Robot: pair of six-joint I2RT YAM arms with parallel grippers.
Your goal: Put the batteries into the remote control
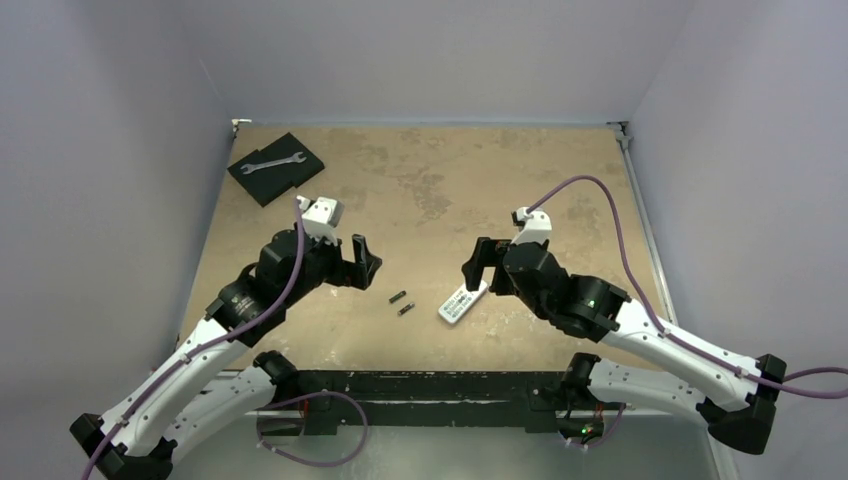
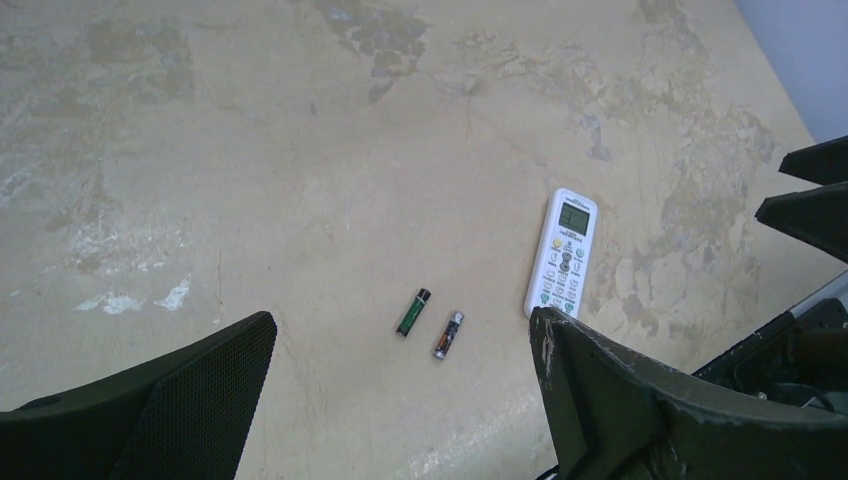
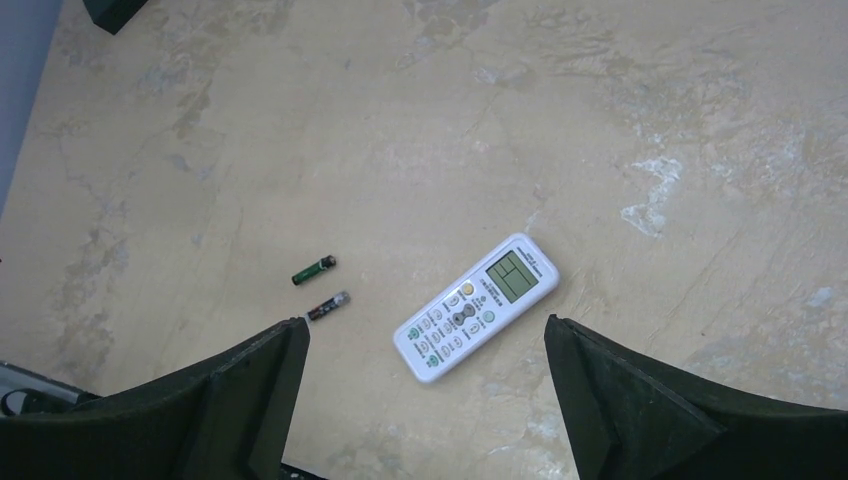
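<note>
The white remote control [image 1: 462, 302] lies face up on the table, screen and buttons showing; it also shows in the left wrist view [image 2: 561, 250] and the right wrist view [image 3: 476, 306]. Two small batteries lie just left of it: a green-black one [image 1: 397, 297] [image 2: 412, 312] [image 3: 313, 270] and a dark one with a silver end [image 1: 405, 310] [image 2: 448, 334] [image 3: 327, 306]. My left gripper [image 1: 365, 262] is open and empty, above the table left of the batteries. My right gripper [image 1: 478, 266] is open and empty, above the remote's far end.
A black foam pad [image 1: 276, 167] with a silver wrench [image 1: 271, 162] on it sits at the table's far left corner. Walls close in the table on the left, back and right. A dark rail [image 1: 420, 385] runs along the near edge.
</note>
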